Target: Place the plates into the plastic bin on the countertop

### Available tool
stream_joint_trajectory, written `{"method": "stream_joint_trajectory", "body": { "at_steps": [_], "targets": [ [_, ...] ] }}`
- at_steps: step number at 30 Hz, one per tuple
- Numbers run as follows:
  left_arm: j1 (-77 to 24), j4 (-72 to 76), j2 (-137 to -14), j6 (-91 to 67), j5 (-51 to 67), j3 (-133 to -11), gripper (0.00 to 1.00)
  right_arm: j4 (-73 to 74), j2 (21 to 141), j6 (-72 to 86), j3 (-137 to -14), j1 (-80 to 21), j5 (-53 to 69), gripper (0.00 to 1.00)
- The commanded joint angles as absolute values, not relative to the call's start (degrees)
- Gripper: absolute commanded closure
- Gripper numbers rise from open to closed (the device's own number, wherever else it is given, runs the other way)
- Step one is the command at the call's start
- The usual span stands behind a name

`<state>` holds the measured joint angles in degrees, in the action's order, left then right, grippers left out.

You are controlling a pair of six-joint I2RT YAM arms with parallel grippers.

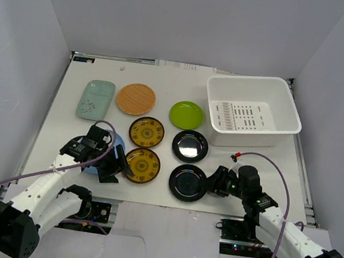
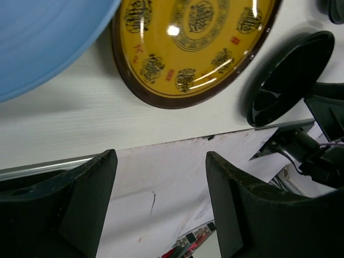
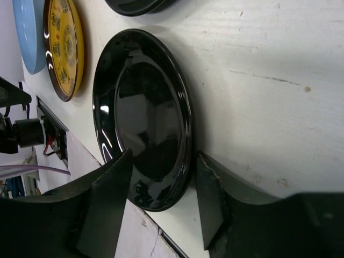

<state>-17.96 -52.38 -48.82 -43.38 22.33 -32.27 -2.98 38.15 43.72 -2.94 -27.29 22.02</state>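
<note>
Seen from the top view, a flat white worktop forms the floor of a booth with plain pale grey walls on the left, right and far sides, and the two arm bases sit at its near edge. The plastic bin stands in the far right corner, open side up. Its long axis runs left to right with a slight skew, and its slotted bottom shows. All eight plates lie face up on the worktop, left of the bin. In the far row are the pale teal dish, whose long axis runs near to far and leans a little right, the woven tan plate and the lime green plate. Next come the far amber plate and far black plate. Nearest are the light blue plate, near amber plate and near black plate. The left gripper hangs over the blue plate's right side, pointing at the near amber plate. The right gripper sits at the near black plate's right rim.

In the left wrist view, the left gripper is spread wide and holds nothing, with the worktop's near edge showing between its fingers. Beyond lie the light blue plate, near amber plate and near black plate.

In the right wrist view, the right gripper is spread, with the near black plate rim between its fingers. I cannot tell whether they touch it
</note>
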Motion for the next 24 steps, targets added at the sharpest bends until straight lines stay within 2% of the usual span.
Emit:
{"method": "stream_joint_trajectory", "body": {
  "at_steps": [1,3,7,10,15,17,20,24],
  "targets": [
    [-18.4,-50.3,-48.7,-46.9,17.6,-32.3,0.24,-12.1,41.0,46.8,2.5,-29.4,17.2,0.49],
    [-18.5,-48.7,-48.9,-48.4,15.3,-30.4,0.25,-12.9,42.5,47.0,2.5,-30.0,16.8,0.54],
    [-18.5,-41.8,-48.8,-51.3,16.3,-27.0,0.3,-9.1,41.6,45.3,1.0,-30.4,14.9,0.79],
    [-18.5,-39.6,-48.9,-52.6,14.4,-26.7,0.31,-2.1,36.2,43.6,-2.3,-30.4,13.2,0.92],
    [-19.0,-36.7,-51.7,-53.6,14.2,-25.2,0.35,12.0,24.0,41.6,-10.2,-30.4,14.9,0.92],
    [-19.5,-34.9,-53.5,-53.8,13.3,-24.7,0.37,12.7,21.1,41.5,-15.8,-30.3,16.1,0.92],
    [-20.4,-32.5,-55.3,-53.8,12.1,-23.5,0.43,10.7,23.1,40.8,-22.2,-30.4,16.0,0.92],
    [-21.7,-31.0,-56.8,-54.8,11.5,-21.7,0.57,7.5,31.2,35.6,-37.3,-30.3,12.2,0.92]
  ]
}}
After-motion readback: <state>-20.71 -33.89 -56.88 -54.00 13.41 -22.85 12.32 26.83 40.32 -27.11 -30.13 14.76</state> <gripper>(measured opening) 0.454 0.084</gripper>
